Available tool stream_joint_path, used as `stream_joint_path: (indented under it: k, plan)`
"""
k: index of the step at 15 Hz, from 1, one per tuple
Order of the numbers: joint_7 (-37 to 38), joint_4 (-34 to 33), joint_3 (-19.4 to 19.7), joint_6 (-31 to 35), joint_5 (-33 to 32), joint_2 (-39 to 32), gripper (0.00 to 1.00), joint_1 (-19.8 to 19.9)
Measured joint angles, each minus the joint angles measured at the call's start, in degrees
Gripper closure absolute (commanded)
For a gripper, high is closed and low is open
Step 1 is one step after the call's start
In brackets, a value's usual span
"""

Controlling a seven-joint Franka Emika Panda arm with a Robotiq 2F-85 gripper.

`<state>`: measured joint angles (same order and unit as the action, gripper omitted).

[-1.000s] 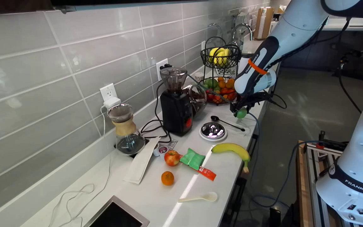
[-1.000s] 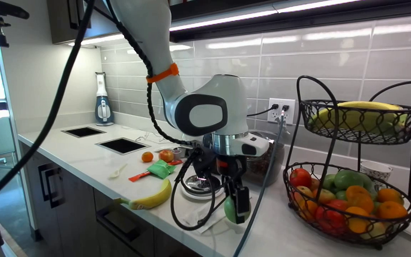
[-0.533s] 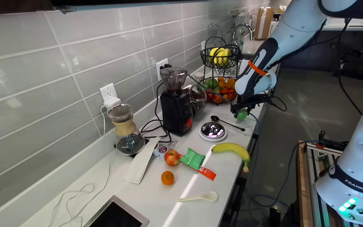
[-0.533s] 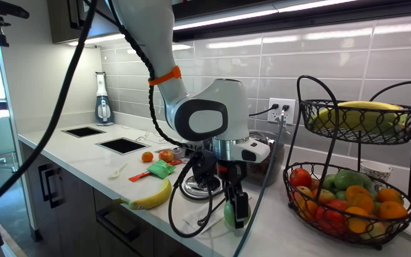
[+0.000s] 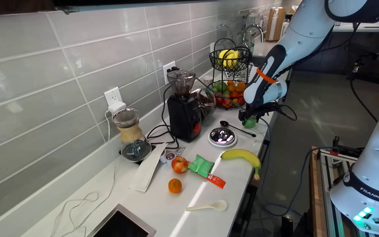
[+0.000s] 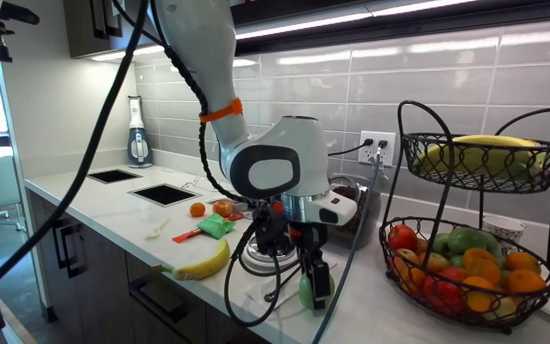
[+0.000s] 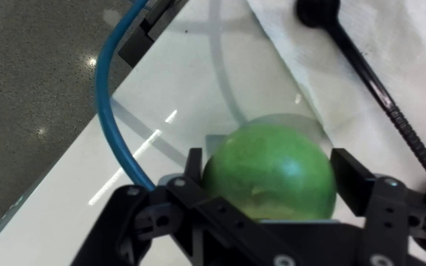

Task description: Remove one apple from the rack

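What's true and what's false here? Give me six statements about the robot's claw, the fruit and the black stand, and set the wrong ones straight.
1. The gripper is letting go of a green apple. True.
2. The black wire rack has two tiers. True.
3. The green apple is inside the rack. False: it is outside, over the counter, perhaps touching it.
4. Bananas lie in the rack's upper tier. True.
5. The rack's lower tier holds only green fruit. False: oranges and red fruit lie there too.
6. Every banana is in the rack. False: a loose banana lies on the counter.
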<state>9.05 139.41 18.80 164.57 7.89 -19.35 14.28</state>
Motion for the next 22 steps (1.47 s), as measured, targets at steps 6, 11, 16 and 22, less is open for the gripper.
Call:
stream_joint_path:
  k: [6,11,16,22]
  plan:
    - [-0.40,0.00,-2.57,0.01,3.24,1.30,0.00,2.16]
    - [-0.08,-0.07,-2.22,-5.68,3.80,5.20,0.00,2.94]
    - [-1.20,-0.28,-1.34,-11.09,3.80,10.26,0.00,4.03]
    - [-18.54,0.36,-1.24,-12.12,10.46,16.42,0.00,6.65]
